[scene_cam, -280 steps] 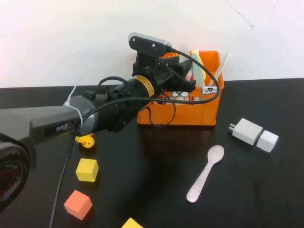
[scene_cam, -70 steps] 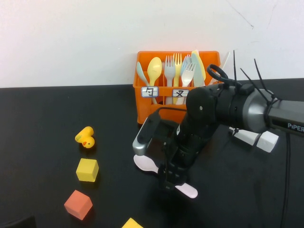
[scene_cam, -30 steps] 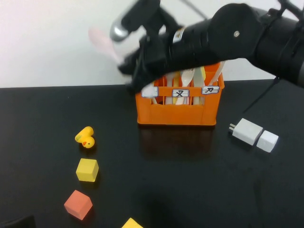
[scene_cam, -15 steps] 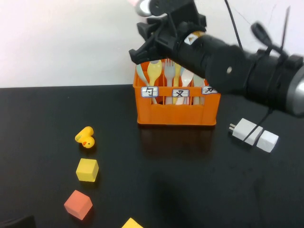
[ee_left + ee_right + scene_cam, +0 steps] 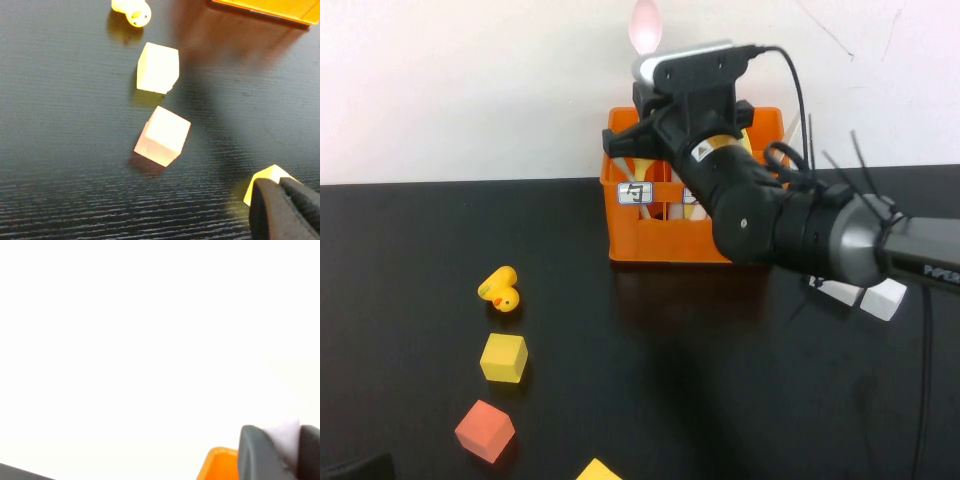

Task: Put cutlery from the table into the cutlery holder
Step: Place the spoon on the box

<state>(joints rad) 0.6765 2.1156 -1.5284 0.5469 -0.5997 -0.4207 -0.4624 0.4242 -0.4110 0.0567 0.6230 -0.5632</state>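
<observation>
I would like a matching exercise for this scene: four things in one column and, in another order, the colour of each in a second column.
Things:
1. cutlery holder
2. spoon held by the right gripper above the holder
3. toy duck
4. table

Colours:
A. yellow
B. black
C. orange
D. pale pink

Pairs: 1-C, 2-D, 3-A, 4-B

The left gripper is well above the table near the blocks.
</observation>
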